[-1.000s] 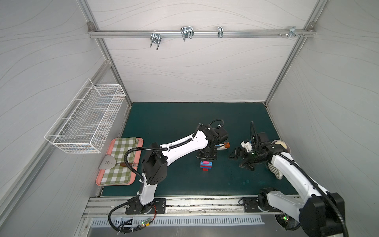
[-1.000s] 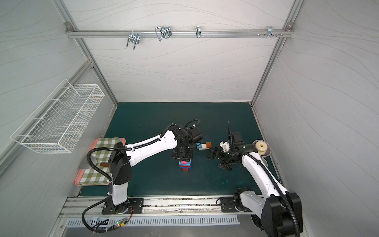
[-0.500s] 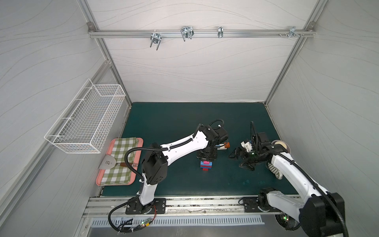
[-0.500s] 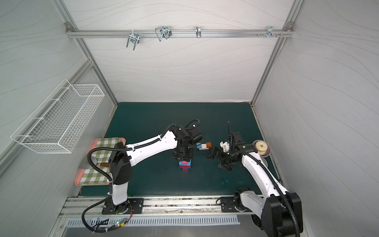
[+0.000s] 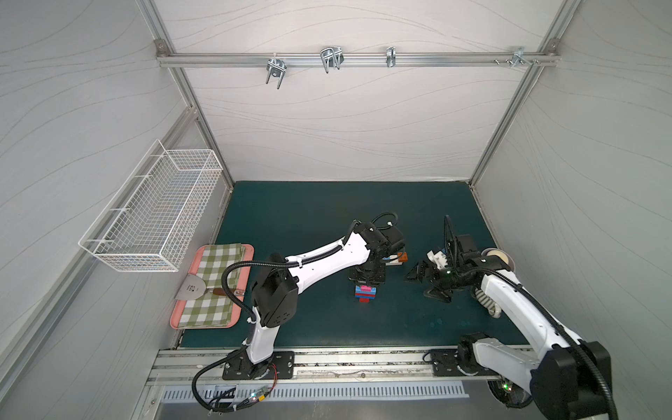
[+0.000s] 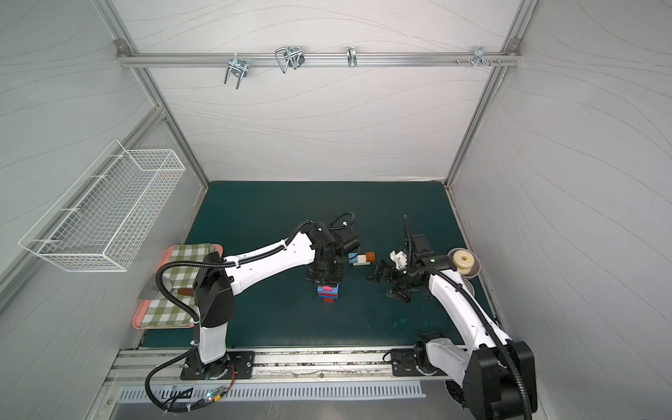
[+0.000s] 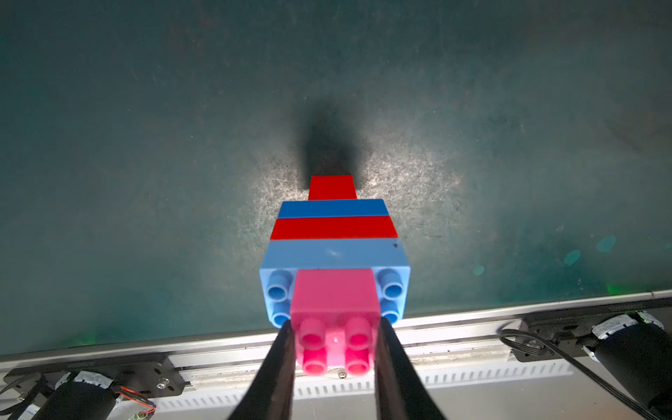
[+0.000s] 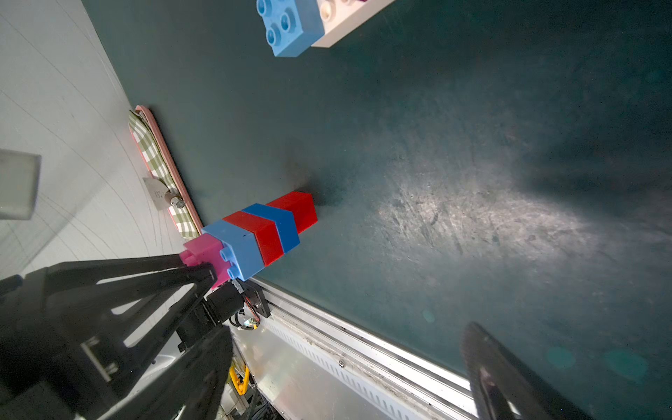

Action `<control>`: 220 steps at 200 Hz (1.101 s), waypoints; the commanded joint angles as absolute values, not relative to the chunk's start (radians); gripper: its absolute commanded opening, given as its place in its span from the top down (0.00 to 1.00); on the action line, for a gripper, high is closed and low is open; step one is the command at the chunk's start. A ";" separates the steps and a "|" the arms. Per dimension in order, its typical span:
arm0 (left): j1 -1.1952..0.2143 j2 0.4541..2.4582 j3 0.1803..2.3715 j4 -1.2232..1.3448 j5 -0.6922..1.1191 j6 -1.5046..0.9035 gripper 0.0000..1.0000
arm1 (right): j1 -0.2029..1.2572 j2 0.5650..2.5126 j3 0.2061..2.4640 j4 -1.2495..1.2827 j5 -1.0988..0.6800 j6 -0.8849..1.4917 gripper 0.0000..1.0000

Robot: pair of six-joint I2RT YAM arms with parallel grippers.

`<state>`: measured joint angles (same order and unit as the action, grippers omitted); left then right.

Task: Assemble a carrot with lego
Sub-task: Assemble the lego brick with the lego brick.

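Here, left fingers [image 7: 278,363] pinch the pink top of the striped carrot [image 7: 334,251]; right fingers [image 8: 498,385] apparently gape.

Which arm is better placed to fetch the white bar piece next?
Right, probably. The right fingers stand open and empty near the white bar, while the left fingers are shut on the pink brick atop the stack, steadying it.
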<state>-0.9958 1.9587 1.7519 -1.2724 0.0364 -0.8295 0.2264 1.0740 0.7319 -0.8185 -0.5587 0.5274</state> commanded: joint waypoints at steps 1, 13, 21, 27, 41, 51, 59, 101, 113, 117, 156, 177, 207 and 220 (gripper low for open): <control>-1.012 2.056 1.700 -1.294 0.050 -0.818 0.92 | 0.219 1.072 0.728 -0.830 -0.560 0.525 0.01; -1.014 2.063 1.700 -1.294 0.054 -0.818 0.92 | 0.219 1.073 0.728 -0.830 -0.559 0.525 0.01; -1.014 2.062 1.700 -1.293 0.056 -0.820 0.92 | 0.219 1.073 0.729 -0.829 -0.558 0.524 0.01; -1.014 2.062 1.701 -1.292 0.055 -0.822 0.91 | 0.219 1.073 0.731 -0.831 -0.559 0.525 0.01; -1.014 2.052 1.708 -1.293 0.051 -0.823 0.86 | 0.219 1.075 0.736 -0.834 -0.557 0.524 0.01; -1.014 2.041 1.714 -1.293 0.041 -0.825 0.82 | 0.219 1.074 0.737 -0.833 -0.556 0.524 0.01; -1.014 2.033 1.721 -1.297 0.032 -0.826 0.78 | 0.219 1.076 0.739 -0.834 -0.556 0.524 0.01; -1.014 2.022 1.758 -1.316 0.007 -0.827 0.63 | 0.219 1.081 0.745 -0.832 -0.557 0.524 0.01; -1.014 2.018 1.759 -1.315 0.006 -0.828 0.61 | 0.219 1.081 0.748 -0.834 -0.555 0.525 0.01; -1.014 2.016 1.760 -1.313 0.006 -0.828 0.60 | 0.219 1.081 0.750 -0.834 -0.554 0.524 0.01; -1.014 1.998 1.774 -1.315 -0.009 -0.831 0.53 | 0.219 1.082 0.753 -0.837 -0.551 0.522 0.01; -1.014 1.988 1.796 -1.324 -0.018 -0.831 0.51 | 0.220 1.085 0.753 -0.834 -0.553 0.521 0.01; -1.014 1.974 1.830 -1.341 -0.033 -0.833 0.49 | 0.219 1.092 0.761 -0.833 -0.555 0.520 0.01; -1.014 1.969 1.838 -1.351 -0.041 -0.834 0.49 | 0.219 1.093 0.764 -0.832 -0.555 0.519 0.01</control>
<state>-1.0088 1.9827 1.7821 -1.3045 -0.0002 -0.8234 0.2264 1.0866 0.7345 -0.8188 -0.5579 0.5270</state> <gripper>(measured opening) 0.512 0.992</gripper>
